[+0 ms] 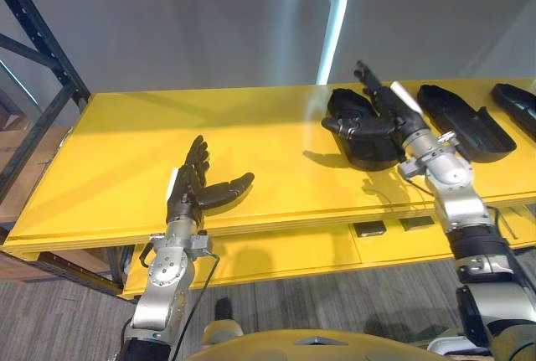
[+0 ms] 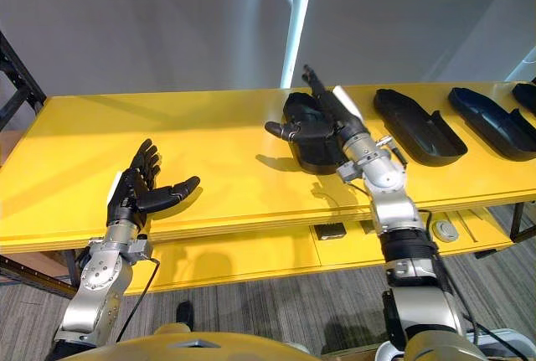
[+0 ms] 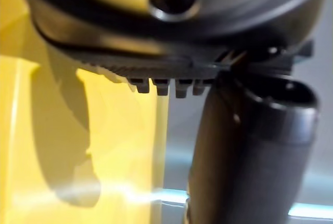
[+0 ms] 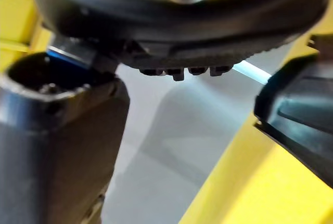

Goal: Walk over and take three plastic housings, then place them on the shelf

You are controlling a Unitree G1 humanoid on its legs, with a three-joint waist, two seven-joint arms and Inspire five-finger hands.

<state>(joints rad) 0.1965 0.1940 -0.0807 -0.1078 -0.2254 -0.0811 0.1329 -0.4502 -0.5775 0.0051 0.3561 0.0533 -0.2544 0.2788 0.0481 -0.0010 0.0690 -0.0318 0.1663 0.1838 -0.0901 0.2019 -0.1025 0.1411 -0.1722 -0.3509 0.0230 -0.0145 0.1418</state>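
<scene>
Four black plastic housings lie in a row on the right half of the yellow shelf top [image 1: 167,126]. My right hand [image 1: 387,110] is over the nearest one [image 1: 362,145], fingers straight and thumb stretched out to the left; whether it touches I cannot tell. That housing's edge [image 4: 299,125] shows past the hand in the right wrist view. The other housings lie further right, untouched. My left hand [image 1: 194,185] is open above the shelf's front left edge, holding nothing.
A dark metal rack frame [image 1: 42,85] stands at the left end. A lower yellow board under the top carries two small dark blocks [image 1: 368,229] and a round part [image 2: 446,230]. A pale blue pole [image 1: 335,22] rises behind, against a grey wall.
</scene>
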